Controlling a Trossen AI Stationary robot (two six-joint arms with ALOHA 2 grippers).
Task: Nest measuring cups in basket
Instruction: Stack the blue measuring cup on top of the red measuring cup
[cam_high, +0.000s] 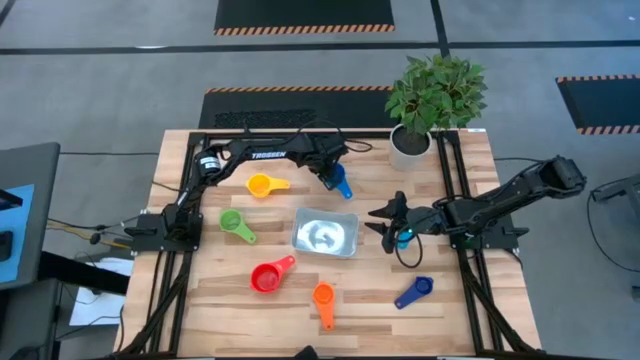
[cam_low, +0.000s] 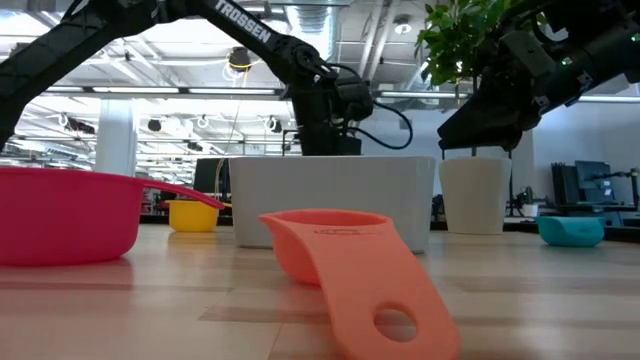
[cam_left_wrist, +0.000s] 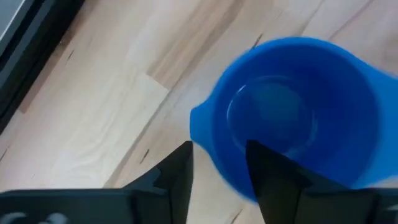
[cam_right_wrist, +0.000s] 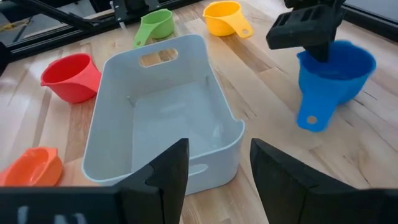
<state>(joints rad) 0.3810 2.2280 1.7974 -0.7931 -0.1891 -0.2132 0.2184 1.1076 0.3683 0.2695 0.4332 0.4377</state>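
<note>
The basket (cam_high: 325, 235) is seen at the centre of the wooden surface (cam_high: 440, 320) in the high view, with nothing lying in it. The left gripper (cam_high: 333, 181) is lowered over the blue cup (cam_high: 342, 187), just above the basket in the frame. In the left wrist view one of its fingers (cam_left_wrist: 267, 171) is placed inside the cup's bowl and the other outside the rim, so the wall is straddled (a firm clamp on it cannot be told). The right gripper (cam_high: 385, 222) is held to the right of the basket with its fingers partly open and nothing between them; the light blue cup (cam_high: 404, 239) is partly hidden under it.

The remaining cups are scattered around the basket: the yellow cup (cam_high: 262, 185) at upper left, the green cup (cam_high: 233, 223) at left, the red cup (cam_high: 268, 276) at lower left, the orange cup (cam_high: 322, 296) below, and the dark blue cup (cam_high: 415, 291) at lower right. A potted plant (cam_high: 432, 95) is placed at the surface's upper right corner.
</note>
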